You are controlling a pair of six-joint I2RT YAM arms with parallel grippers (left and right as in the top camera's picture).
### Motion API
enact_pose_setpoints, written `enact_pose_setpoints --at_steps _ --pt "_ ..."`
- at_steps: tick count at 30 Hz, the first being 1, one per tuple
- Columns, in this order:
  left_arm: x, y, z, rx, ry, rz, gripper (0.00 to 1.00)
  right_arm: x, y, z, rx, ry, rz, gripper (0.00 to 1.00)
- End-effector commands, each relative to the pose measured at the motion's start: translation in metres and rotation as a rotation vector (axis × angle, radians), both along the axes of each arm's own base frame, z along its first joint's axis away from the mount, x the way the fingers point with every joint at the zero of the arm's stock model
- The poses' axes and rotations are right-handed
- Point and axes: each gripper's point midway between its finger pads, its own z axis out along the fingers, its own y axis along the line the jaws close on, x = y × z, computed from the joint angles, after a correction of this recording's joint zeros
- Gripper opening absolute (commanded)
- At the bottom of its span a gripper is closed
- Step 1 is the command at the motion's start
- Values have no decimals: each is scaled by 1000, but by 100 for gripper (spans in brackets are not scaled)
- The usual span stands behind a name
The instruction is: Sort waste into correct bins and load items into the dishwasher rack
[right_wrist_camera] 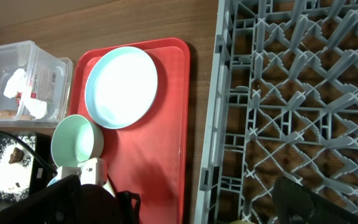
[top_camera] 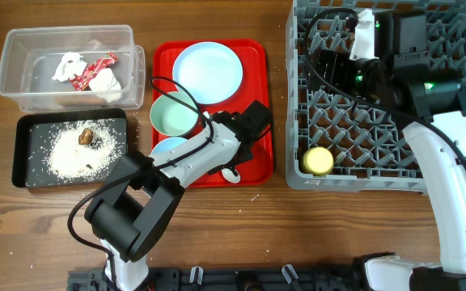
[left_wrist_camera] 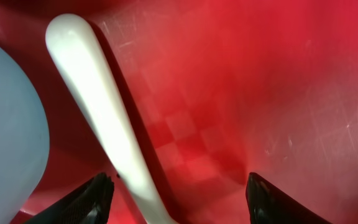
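Closest to the left wrist camera, the left end effector (left_wrist_camera: 182, 199) has its two dark fingers well apart, low over the red serving tray (left_wrist_camera: 260, 93). The white spoon (left_wrist_camera: 98, 106) lies on the tray with its handle running between the fingers, just beside one of them. Neither finger is seen pressing it, so it looks ungripped. A light blue bowl (left_wrist_camera: 5, 137) sits right next to the spoon.

From overhead, this bowl is at the tray's near left corner, a pale green bowl (top_camera: 174, 115) just behind it and a pale blue plate (top_camera: 208, 69) at the far end. All three are on the tray.

On the right side of the table (top_camera: 298, 234), the grey dishwasher rack (top_camera: 451, 174) holds a small yellow cup (top_camera: 317, 161) in its near left corner. The right end effector (right_wrist_camera: 191, 199) hangs over the rack's far part, spread fully wide and holding nothing.

At the left, the clear tub (top_camera: 14, 73) contains crumpled white tissue (top_camera: 69, 66) and a red wrapper (top_camera: 94, 71). The black tray (top_camera: 23, 162) in front of it holds scattered white grains (top_camera: 63, 153) and a brown scrap (top_camera: 86, 136)
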Motion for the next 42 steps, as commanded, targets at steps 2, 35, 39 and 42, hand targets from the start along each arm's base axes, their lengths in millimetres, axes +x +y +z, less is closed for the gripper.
enact_pose_setpoints --at_steps 2,35,39,42 --pt "3 4 -12 39 -7 13 76 4 -2 -2 -32 -6 6 100" --pt "27 -3 -7 68 -93 -165 24 4 -2 -2 -49 -16 22 100" --pt "29 -1 -6 85 -106 -162 25 4 -2 -2 -48 -15 21 100" --pt "29 -1 -6 84 -105 -162 29 4 -2 -2 -48 -15 21 100"
